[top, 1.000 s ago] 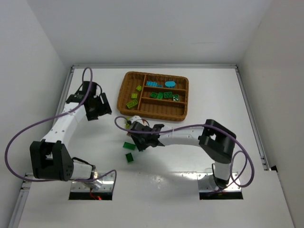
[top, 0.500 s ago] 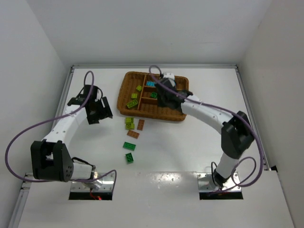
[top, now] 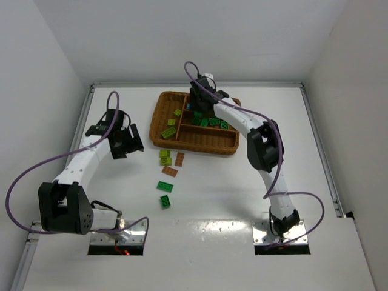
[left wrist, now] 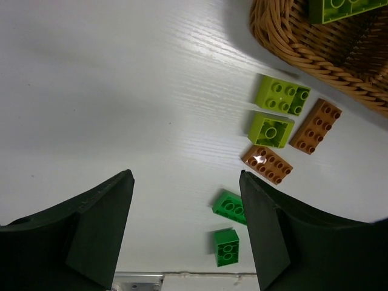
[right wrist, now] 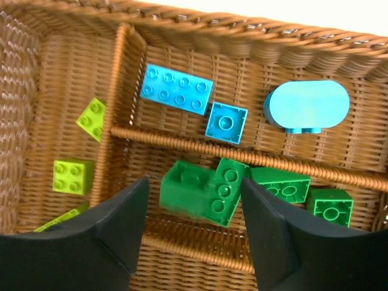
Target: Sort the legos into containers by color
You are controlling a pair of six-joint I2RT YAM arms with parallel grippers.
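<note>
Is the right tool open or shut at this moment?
Open. In the right wrist view the right tool hangs above the tray, its fingers wide apart, clamping nothing.

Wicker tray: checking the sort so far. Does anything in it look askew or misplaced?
Colours match their sections. Only the middle section looks untidy: a dark green brick just let go is still dropping in beside a second green brick that leans on the divider.

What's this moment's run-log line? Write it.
right jaws: open over tray, dark green bricks below | left jaws: open above table | loose legos: six
</note>
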